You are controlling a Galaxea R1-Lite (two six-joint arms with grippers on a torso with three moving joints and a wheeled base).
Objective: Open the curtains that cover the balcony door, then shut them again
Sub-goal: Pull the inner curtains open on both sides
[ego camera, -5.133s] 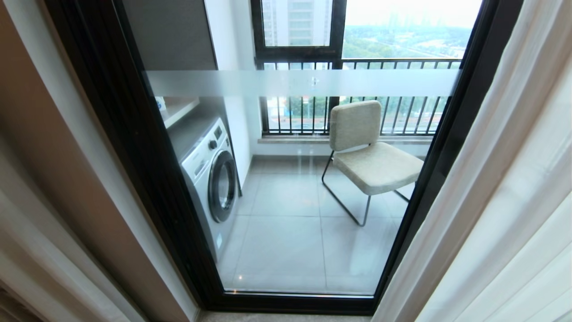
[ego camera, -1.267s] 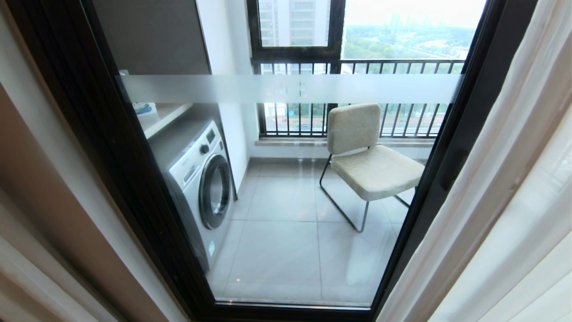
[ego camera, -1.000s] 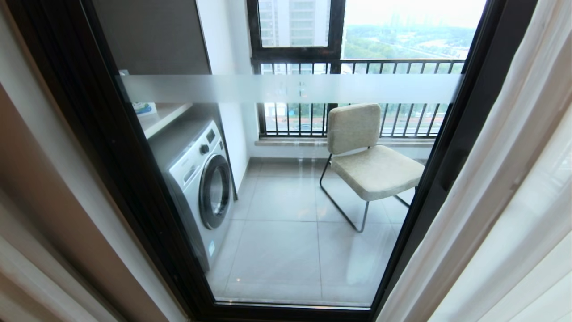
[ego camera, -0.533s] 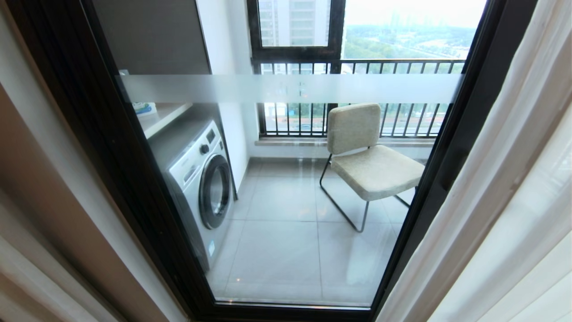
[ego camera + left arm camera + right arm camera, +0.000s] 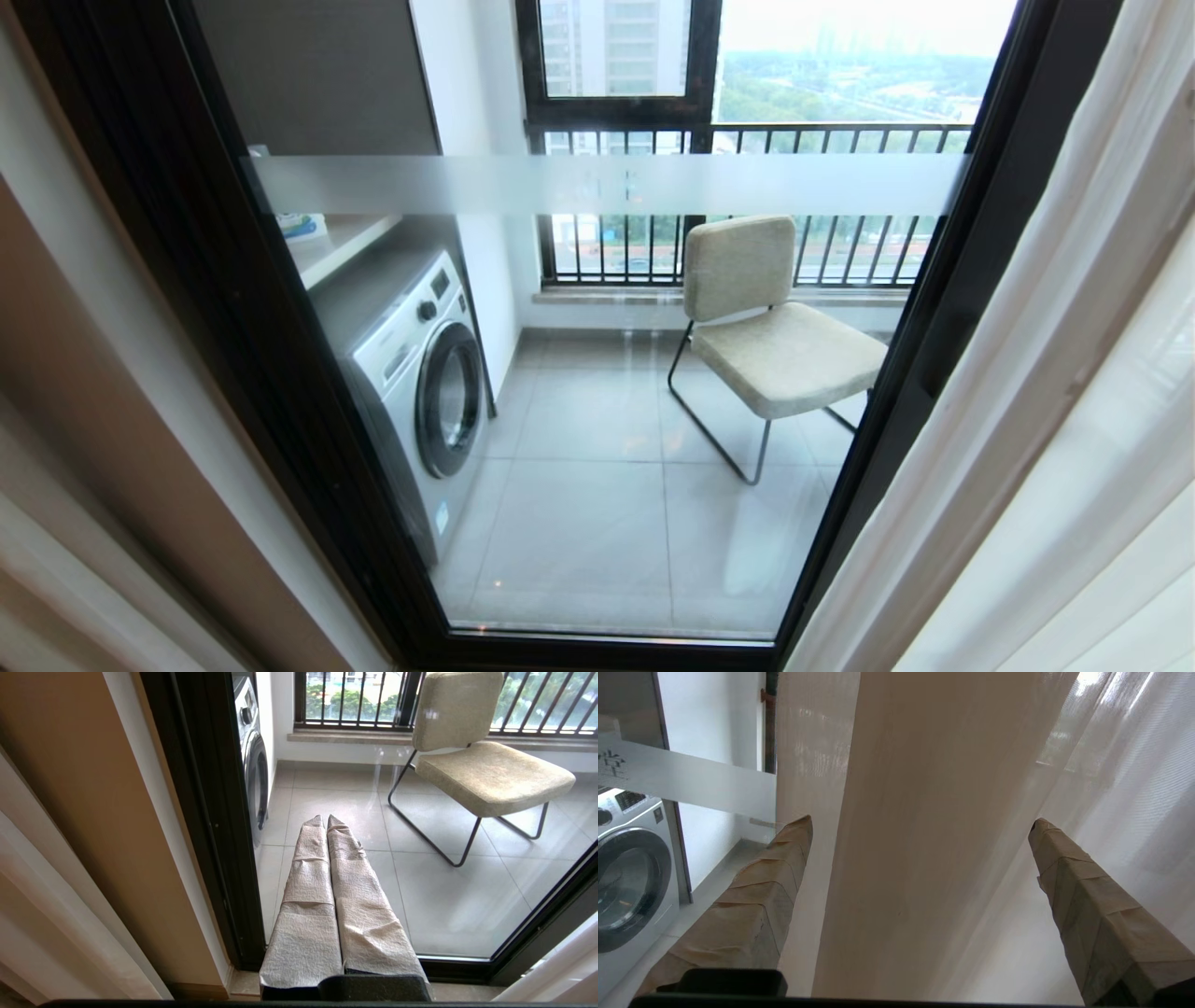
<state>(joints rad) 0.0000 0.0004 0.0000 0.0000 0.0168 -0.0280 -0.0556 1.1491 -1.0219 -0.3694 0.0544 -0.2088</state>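
Note:
The balcony door [image 5: 607, 182] is uncovered in the head view, a glass panel with a frosted band in a dark frame [image 5: 233, 280]. The curtains [image 5: 1074, 373] hang gathered along its right side, pale and sheer. Neither gripper shows in the head view. In the right wrist view my right gripper [image 5: 920, 826] is open wide, and a beige fold of the curtains [image 5: 934, 812] stands in the gap between its taped fingers [image 5: 784, 858]; contact cannot be made out. My left gripper [image 5: 325, 817] is shut on nothing, low by the door's left frame [image 5: 210, 812].
Behind the glass are a washing machine [image 5: 420, 373], a beige chair [image 5: 775, 336] and a barred window [image 5: 747, 140]. A tan wall [image 5: 93, 373] and a pale fold of fabric [image 5: 56, 579] lie to the left of the door.
Since the earliest frame the whole head view has shifted a little, so the camera moved. Over the last second nothing in it has changed.

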